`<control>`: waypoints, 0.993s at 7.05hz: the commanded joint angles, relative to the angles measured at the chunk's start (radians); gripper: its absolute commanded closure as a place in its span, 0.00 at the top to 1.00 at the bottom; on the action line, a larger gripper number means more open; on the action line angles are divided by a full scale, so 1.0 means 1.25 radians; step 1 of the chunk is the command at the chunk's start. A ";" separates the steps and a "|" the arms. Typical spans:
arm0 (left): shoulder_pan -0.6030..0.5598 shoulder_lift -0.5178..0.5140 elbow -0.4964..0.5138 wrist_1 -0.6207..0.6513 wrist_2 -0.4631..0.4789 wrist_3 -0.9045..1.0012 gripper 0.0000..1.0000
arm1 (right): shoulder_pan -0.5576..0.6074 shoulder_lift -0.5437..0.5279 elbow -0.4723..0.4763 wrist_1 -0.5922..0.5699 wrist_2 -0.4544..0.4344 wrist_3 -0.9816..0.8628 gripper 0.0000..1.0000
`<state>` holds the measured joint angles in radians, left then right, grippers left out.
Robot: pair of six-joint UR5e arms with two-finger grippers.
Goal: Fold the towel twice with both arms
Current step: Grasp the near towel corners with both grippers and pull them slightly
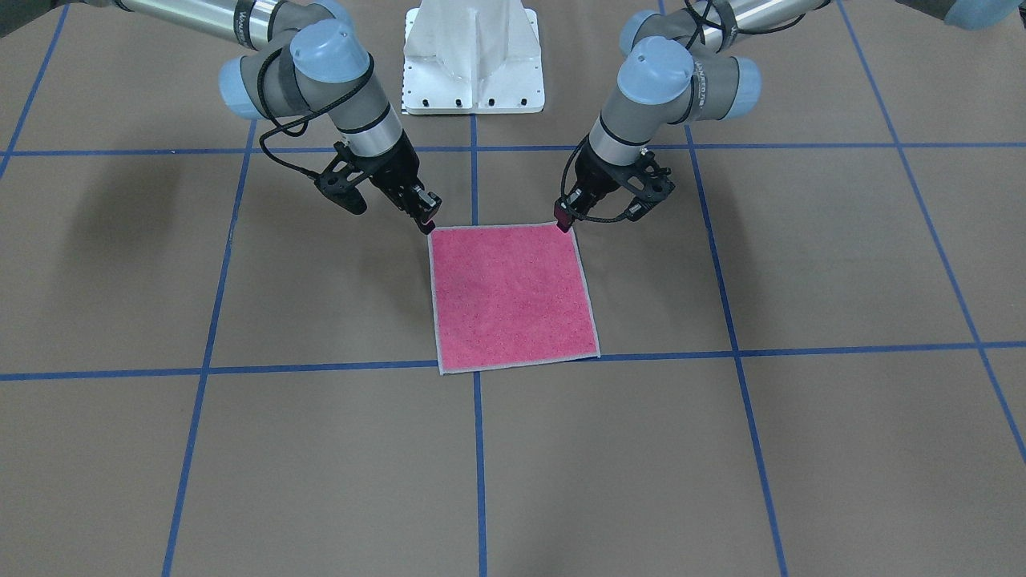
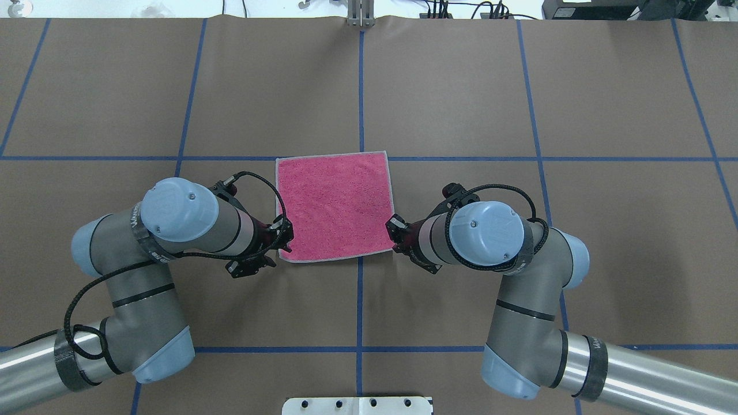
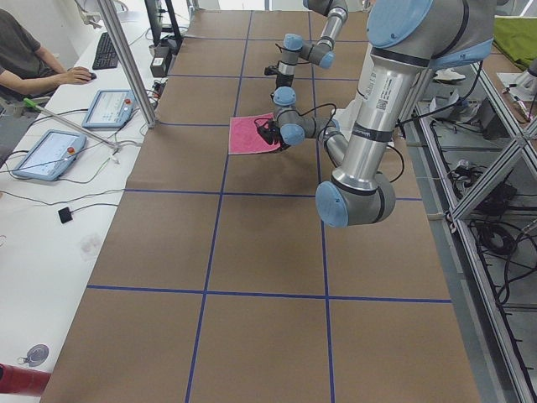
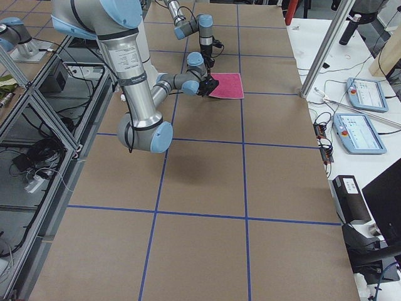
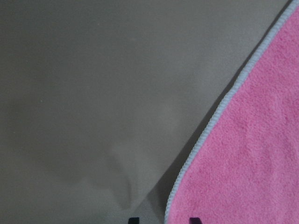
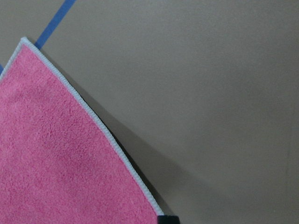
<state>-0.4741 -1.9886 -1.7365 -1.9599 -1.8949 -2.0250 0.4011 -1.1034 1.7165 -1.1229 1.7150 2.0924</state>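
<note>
The towel (image 1: 513, 296) lies flat, pink face up with light grey edging, at the table's middle (image 2: 334, 207). My left gripper (image 1: 566, 220) is at the towel's near corner on my left (image 2: 283, 245), fingers part open around it. My right gripper (image 1: 429, 223) is closed on the other near corner (image 2: 395, 230). In the left wrist view the towel's edge (image 5: 219, 112) runs down between two black fingertips (image 5: 133, 219), with a shadow under it. The right wrist view shows the towel's edge (image 6: 93, 116), slightly raised, ending at one fingertip (image 6: 167, 218).
The white pedestal base (image 1: 473, 56) stands behind the towel on the robot's side. Blue tape lines (image 2: 360, 86) grid the brown table cover. A person (image 3: 25, 59) and control tablets (image 3: 105, 107) are at a side bench beyond the table's far edge.
</note>
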 commanded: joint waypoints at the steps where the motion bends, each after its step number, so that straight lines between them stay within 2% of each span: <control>1: 0.001 -0.006 0.007 0.000 0.000 -0.001 0.42 | -0.001 -0.004 0.000 0.000 0.000 0.000 0.00; 2: 0.001 -0.006 0.009 0.000 0.000 -0.001 0.26 | -0.001 -0.005 -0.001 0.000 -0.001 0.000 0.00; 3: 0.001 -0.007 0.009 0.000 0.000 -0.001 0.00 | -0.001 -0.005 -0.001 0.000 -0.001 0.000 0.00; 5: 0.001 -0.014 0.007 0.000 -0.001 -0.004 0.00 | -0.001 -0.003 0.000 0.000 0.000 0.000 0.00; 7: 0.000 -0.014 -0.001 0.001 -0.007 -0.002 0.00 | 0.003 -0.028 0.039 -0.001 0.001 0.000 0.00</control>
<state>-0.4727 -2.0054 -1.7330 -1.9594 -1.8998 -2.0282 0.4028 -1.1171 1.7343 -1.1232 1.7159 2.0923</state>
